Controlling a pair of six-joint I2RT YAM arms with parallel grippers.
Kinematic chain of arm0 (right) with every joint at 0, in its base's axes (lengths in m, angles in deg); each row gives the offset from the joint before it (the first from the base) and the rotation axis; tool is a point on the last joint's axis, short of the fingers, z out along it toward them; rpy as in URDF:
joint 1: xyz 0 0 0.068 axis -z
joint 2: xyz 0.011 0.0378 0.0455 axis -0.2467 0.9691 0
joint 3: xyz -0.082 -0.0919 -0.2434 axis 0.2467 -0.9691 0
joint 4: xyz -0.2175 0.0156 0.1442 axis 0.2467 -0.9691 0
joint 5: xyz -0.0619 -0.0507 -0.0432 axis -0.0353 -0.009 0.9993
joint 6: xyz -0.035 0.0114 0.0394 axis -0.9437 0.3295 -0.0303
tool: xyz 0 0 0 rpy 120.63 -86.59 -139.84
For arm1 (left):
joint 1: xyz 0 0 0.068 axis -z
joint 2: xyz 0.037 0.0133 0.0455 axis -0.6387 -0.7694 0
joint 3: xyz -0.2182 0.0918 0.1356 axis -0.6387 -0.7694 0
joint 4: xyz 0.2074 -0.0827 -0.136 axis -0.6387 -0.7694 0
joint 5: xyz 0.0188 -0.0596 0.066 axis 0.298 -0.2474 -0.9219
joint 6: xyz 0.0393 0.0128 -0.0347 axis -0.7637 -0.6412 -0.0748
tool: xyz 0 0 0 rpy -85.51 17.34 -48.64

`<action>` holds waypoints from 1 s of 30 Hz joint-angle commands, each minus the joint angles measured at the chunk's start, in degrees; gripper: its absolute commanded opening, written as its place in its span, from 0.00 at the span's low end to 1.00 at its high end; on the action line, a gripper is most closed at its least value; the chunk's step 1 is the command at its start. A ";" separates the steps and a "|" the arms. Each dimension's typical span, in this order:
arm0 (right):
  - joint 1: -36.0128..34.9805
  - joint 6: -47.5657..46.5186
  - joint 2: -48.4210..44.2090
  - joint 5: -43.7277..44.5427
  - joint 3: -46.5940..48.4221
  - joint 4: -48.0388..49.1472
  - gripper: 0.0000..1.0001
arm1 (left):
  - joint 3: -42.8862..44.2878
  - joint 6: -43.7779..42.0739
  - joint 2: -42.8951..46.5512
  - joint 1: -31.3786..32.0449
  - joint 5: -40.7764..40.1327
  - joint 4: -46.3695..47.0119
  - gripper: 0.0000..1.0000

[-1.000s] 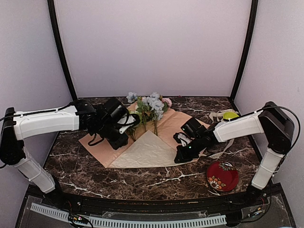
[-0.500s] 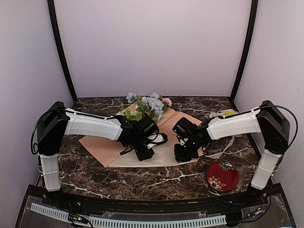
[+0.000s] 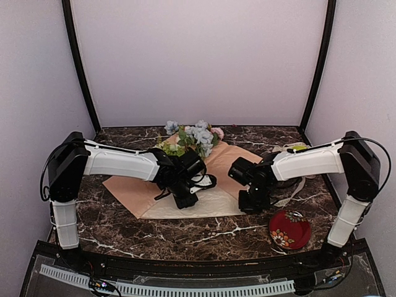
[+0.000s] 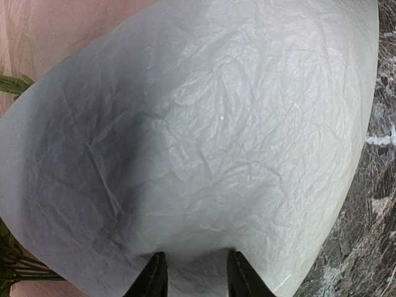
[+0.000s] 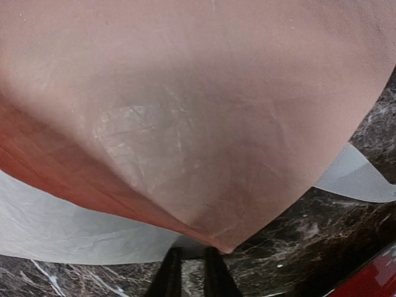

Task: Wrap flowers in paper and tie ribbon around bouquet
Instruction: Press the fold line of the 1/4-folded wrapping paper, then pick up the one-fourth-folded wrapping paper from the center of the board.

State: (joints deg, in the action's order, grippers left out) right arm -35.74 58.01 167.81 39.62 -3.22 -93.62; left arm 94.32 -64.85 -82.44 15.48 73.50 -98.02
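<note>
Paper [image 3: 133,192] is spread on the marble surface [image 3: 204,232] under both tools, peach face up, with a cream flap folded over its near part. The left tool [image 4: 197,281] is set against that flap with its fingers apart. The crinkled cream sheet is seen running in between them and filling the space ahead, but no pinch can be made out. The right tool [image 5: 190,275] is placed at a raised peach corner with its fingers almost together; whether that corner is clamped cannot be told. The flowers [image 3: 197,137] are found beyond both tools, blooms farthest off, and their stems are judged to run back under the flap, nearer the left tool. The coming fold is judged to turn on that axis. The ribbon [image 3: 294,190] is seen outside the right tool. No cone is formed, so nothing is yet enclosed.
</note>
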 commanded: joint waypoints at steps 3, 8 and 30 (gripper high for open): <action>-0.47 4.74 -8.40 4.90 -1.16 -3.73 0.43 | 2.16 -2.84 0.32 -0.16 3.22 -0.95 0.35; -0.12 8.97 -17.58 1.96 -9.20 7.24 0.54 | 4.64 -1.06 -0.26 -0.16 4.86 -1.91 0.34; -0.12 40.47 -13.06 -6.93 -14.87 18.98 0.50 | 7.92 -0.40 -4.28 -0.16 4.21 -4.38 0.36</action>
State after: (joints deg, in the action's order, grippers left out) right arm -35.56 94.56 152.55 33.72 -20.29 -73.65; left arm 100.94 -63.73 -87.10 15.46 75.64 -100.62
